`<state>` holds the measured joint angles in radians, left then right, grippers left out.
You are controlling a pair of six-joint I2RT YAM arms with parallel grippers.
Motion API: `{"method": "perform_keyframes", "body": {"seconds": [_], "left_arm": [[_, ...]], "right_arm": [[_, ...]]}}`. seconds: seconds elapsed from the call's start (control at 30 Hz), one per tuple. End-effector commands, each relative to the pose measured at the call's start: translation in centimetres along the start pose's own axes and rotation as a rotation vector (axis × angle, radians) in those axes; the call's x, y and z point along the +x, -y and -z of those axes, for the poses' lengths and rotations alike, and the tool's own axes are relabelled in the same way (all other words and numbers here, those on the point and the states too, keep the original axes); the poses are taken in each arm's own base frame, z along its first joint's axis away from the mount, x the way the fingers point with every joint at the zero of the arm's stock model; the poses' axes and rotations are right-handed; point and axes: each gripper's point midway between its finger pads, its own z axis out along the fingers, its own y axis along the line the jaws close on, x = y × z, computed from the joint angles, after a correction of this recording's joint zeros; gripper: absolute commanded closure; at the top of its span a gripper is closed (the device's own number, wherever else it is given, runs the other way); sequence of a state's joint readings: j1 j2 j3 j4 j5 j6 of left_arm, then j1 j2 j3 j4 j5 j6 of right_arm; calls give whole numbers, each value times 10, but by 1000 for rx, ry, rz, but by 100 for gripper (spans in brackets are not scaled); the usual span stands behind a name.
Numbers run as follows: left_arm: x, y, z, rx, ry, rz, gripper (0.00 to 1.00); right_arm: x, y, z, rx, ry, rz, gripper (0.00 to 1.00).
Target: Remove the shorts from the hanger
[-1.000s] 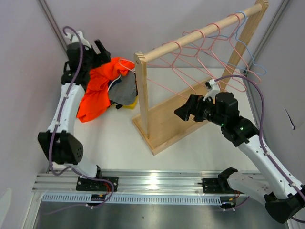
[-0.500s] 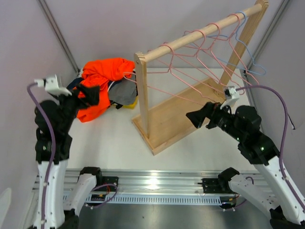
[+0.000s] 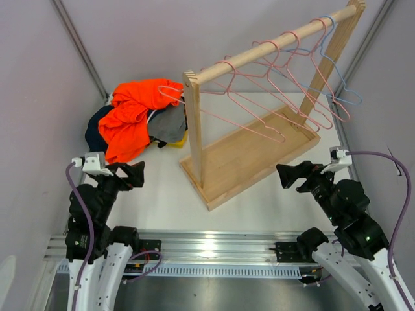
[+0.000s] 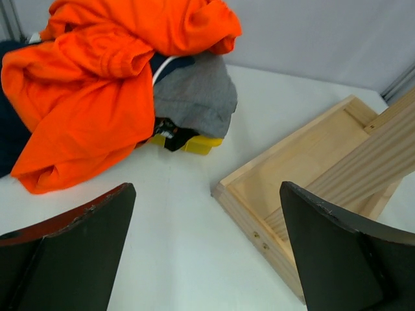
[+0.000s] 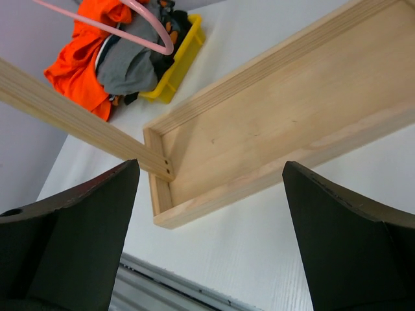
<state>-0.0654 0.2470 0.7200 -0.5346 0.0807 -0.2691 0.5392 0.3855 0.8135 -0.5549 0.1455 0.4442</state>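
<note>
The shorts lie in a heap at the back left. The bright orange shorts [image 3: 136,113] [image 4: 91,97] are on top, with grey shorts [image 3: 168,126] [image 4: 194,97] and navy shorts [image 3: 96,133] beside them. The hangers [image 3: 259,84] on the wooden rack's rod [image 3: 272,44] are bare. One pink hanger [image 3: 170,97] [image 5: 130,26] sticks out past the rack's left post. My left gripper [image 3: 133,175] [image 4: 206,214] is open and empty, in front of the heap. My right gripper [image 3: 292,175] [image 5: 211,188] is open and empty, just in front of the rack's base [image 5: 292,97].
A yellow bin [image 3: 176,141] [image 4: 194,144] [image 5: 178,61] sits under the heap's right side. The rack's wooden base [image 3: 246,155] [image 4: 311,188] runs diagonally across the table. Grey walls close in on both sides, and a metal rail [image 3: 207,249] lines the near edge.
Both arms have pulled back toward the near edge. The left gripper left the heap and came down a little; the right gripper backed away from the hangers. The heap stays put.
</note>
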Motion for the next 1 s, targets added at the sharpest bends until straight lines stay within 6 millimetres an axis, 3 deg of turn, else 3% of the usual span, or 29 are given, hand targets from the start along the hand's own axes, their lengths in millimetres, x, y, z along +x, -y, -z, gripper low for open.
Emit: {"method": "perform_keyframes", "body": {"seconds": [0.0, 0.47, 0.63, 0.83, 0.97], "left_arm": [[0, -11, -1, -58, 21, 1, 1], [1, 13, -6, 54, -5, 46, 1], [15, 26, -16, 142, -54, 42, 1], [29, 25, -30, 147, -135, 33, 1], [27, 27, -28, 168, -119, 25, 1]], "right_arm": [[-12, 18, 7, 99, 67, -3, 1], [-33, 18, 30, 116, 86, 60, 1], [-15, 26, 25, 123, 51, 85, 1], [-17, 24, 27, 113, 63, 88, 1], [-16, 21, 26, 93, 56, 95, 1]]}}
